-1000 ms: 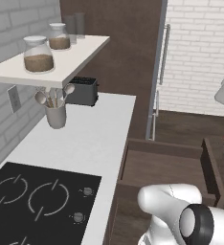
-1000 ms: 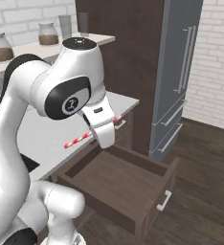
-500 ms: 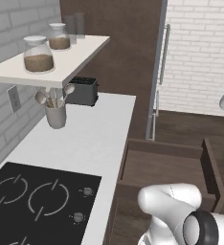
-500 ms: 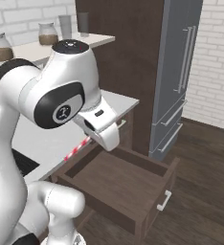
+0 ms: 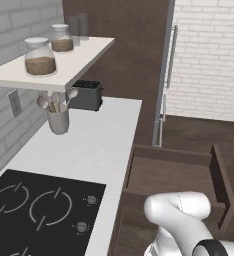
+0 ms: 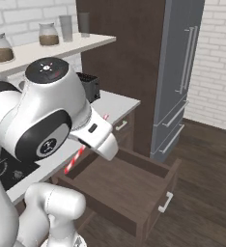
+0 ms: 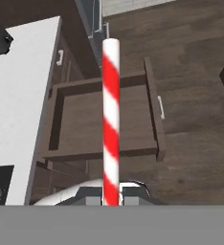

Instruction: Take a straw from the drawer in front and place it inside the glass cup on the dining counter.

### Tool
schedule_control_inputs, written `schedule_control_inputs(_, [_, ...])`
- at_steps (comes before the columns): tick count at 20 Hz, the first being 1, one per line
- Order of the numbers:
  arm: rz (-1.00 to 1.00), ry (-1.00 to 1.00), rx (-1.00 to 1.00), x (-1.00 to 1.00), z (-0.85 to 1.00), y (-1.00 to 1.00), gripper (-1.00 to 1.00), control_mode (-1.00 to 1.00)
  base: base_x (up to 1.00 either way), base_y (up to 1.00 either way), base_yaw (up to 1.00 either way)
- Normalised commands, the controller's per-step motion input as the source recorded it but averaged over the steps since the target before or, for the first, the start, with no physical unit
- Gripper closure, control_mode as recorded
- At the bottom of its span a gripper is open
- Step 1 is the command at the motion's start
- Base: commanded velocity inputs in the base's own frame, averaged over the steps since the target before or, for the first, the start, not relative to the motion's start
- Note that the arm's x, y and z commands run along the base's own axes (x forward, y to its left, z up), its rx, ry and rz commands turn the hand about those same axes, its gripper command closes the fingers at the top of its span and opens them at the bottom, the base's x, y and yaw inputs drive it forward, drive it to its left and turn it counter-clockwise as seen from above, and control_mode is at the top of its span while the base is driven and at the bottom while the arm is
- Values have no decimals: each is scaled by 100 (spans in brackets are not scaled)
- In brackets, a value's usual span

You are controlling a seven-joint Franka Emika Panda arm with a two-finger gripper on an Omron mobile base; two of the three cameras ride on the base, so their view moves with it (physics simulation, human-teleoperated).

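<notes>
no readable text, no labels, no brands, no numbers, no signs anywhere

The straw (image 7: pixel 110 119) was striped in red and white, the bands winding around it in a spiral. The drawer (image 6: pixel 120 185) was dark brown outside and a plainer brown inside, with a small pale handle (image 6: pixel 164 202) on its front. The worktop (image 5: pixel 89 150) on the left was white, and the hob (image 5: pixel 39 210) in it was black with thin grey rings and grey knobs. The toaster (image 5: pixel 85 95) at the far end was black. The shelf (image 5: pixel 59 65) was off-white and carried clear jars (image 5: pixel 40 56) with brown contents. The wall (image 5: pixel 9 30) behind was of light grey brick. The fridge (image 6: pixel 180 72) was grey-blue, and the floor (image 6: pixel 206 193) was of dark brown wood.
</notes>
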Motion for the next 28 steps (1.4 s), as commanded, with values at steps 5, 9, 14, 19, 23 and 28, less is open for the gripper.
schedule_control_inputs(5, [4, -2, 0, -1, 1, 1, 100, -100, 0, 0, 0])
schedule_control_inputs(9, [4, 0, 0, 1, 5, 0, 100, -100, 0, 0, 0])
schedule_control_inputs(14, [0, 0, 0, 0, 12, 0, 100, -100, 0, 0, 0])
schedule_control_inputs(19, [0, 1, 0, 0, 0, 1, 100, 100, -11, 11, 1])
schedule_control_inputs(23, [0, 0, 0, 0, 0, 0, 100, 100, -88, 1, -8])
schedule_control_inputs(28, [0, 0, 0, 0, 0, 0, 100, 100, -99, 0, -25])
